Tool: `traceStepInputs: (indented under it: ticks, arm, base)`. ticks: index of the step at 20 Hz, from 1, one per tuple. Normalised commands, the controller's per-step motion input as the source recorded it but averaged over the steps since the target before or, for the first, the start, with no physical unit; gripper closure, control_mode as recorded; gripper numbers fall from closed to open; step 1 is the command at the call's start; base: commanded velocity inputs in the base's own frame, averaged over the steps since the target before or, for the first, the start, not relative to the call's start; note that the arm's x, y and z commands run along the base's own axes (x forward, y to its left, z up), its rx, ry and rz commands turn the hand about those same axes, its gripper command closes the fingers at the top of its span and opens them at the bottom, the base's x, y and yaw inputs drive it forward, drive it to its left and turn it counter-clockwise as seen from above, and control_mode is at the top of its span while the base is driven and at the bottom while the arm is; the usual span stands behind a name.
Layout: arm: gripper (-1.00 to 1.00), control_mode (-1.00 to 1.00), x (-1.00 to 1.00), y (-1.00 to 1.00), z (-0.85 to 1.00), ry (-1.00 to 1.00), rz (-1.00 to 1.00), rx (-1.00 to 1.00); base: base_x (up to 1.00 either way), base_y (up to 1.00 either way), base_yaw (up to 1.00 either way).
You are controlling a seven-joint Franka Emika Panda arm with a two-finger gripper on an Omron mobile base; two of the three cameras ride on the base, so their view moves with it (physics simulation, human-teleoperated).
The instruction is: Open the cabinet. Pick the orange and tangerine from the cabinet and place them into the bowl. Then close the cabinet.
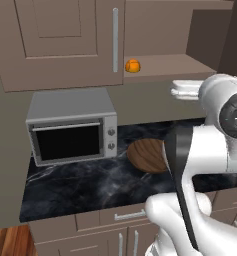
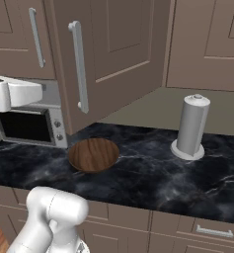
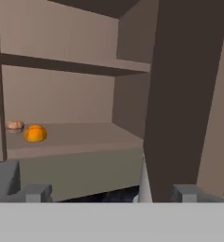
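black counter [image 2: 153, 173], bowl [image 2: 94, 154], microwave [image 1: 71, 131]

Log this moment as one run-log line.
cabinet: right door open | orange fruit: on shelf | bowl: empty | gripper: open, holds nothing

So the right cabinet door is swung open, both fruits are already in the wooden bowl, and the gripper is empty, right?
Not quite. The fruits are not in the bowl; it holds nothing. The hand view shows the orange fruit and a paler one on the cabinet shelf. The rest holds: that door is open, and the gripper is open and empty.
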Motion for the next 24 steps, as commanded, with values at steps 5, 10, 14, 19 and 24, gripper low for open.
traceStepInputs:
  ticks: [5,10,14,19,24]
  arm:
    - [-1.00,-1.00,0.46,0.07,-0.13,0.00,-0.24,0.00]
    - [-1.00,-1.00,0.37,0.01,-0.05,0.00,-0.24,0.00]
    - [-1.00,-1.00,0.35,0.00,-0.02,0.00,-0.24,0.00]
    - [-1.00,-1.00,0.27,0.00,-0.01,0.00,-0.24,0.00]
    - [-1.00,-1.00,0.18,-0.03,-0.01,0.00,-0.20,0.00]
  base:
    - [0.00,0.00,0.00]
    - [0.00,0.00,0.00]
    - [0.00,0.00,0.00]
    - [0.00,0.00,0.00]
    - [0.00,0.00,0.00]
